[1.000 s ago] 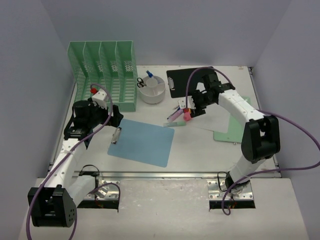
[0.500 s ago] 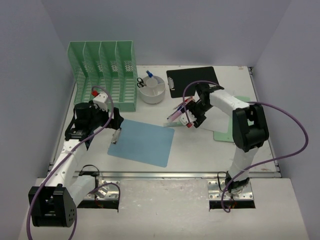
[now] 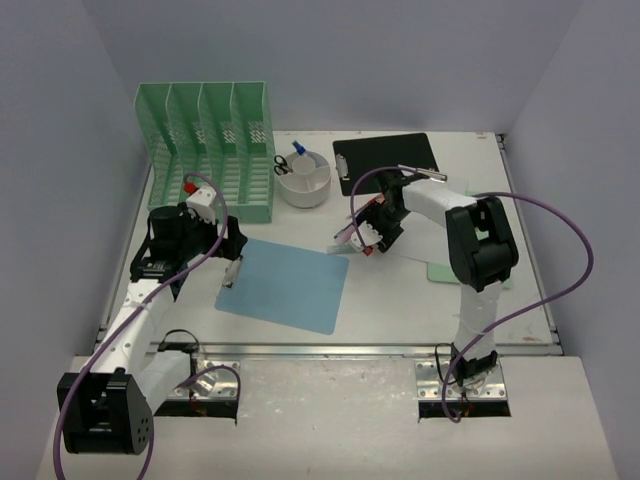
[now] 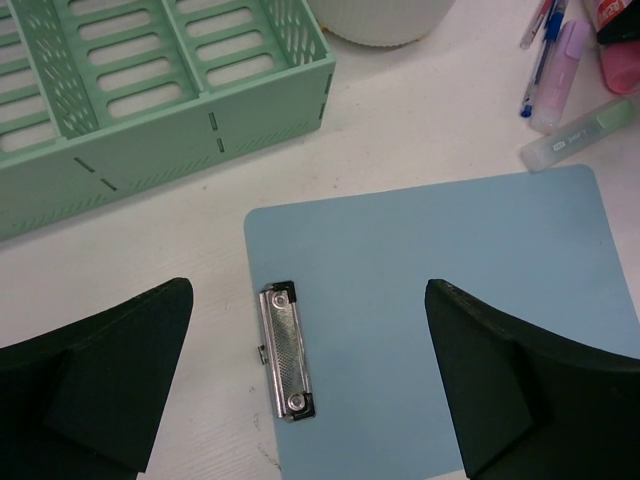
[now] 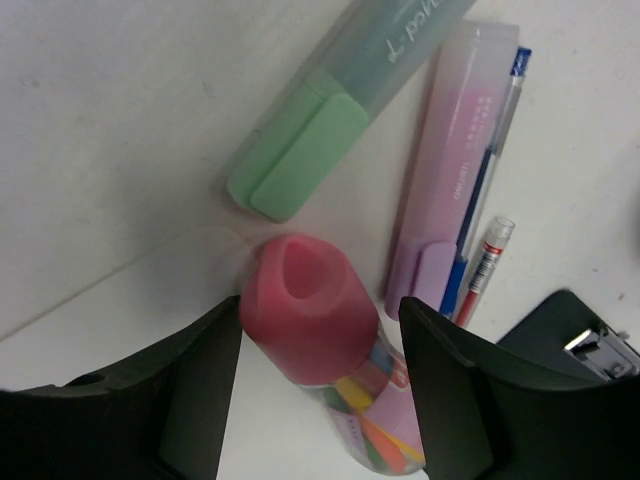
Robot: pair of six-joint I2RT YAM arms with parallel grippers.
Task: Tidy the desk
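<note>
The right pincer (image 5: 320, 320) has its two black fingers (image 5: 130, 410) close on either side of a pink-capped tube (image 5: 310, 310) with a many-coloured label. One finger is against the cap and a thin white sliver shows at the other, so I cannot tell whether the tube is really gripped. Just past the cap lie a green marker (image 5: 300, 150) under a clear lid and a lilac marker (image 5: 450, 200), side by side. A blue pen (image 5: 490, 170) is tucked against the lilac one, with a red pen (image 5: 487, 255) beside it. The corner of a black clipboard (image 5: 570, 330) shows near the pens. The left pincer (image 4: 308, 330) is spread wide with nothing in it, hanging above the metal clip (image 4: 285, 350) of a blue clipboard (image 4: 430, 330), one finger out to either side of the clip. That clipboard lies flat, and beyond its clip end stands a green file rack (image 4: 150, 100). From above, the rack sits in the far left corner with a round white pot (image 3: 304, 180) just beside it. The black clipboard lies to the right of the pot, at the far side. A white sheet (image 3: 430, 240) and a pale green sheet (image 3: 445, 270) lie under the right arm. All of this rests on the counter (image 3: 400, 300), a white top between lavender walls (image 3: 60, 150), with a metal rail (image 3: 330, 350) along its near edge.
</note>
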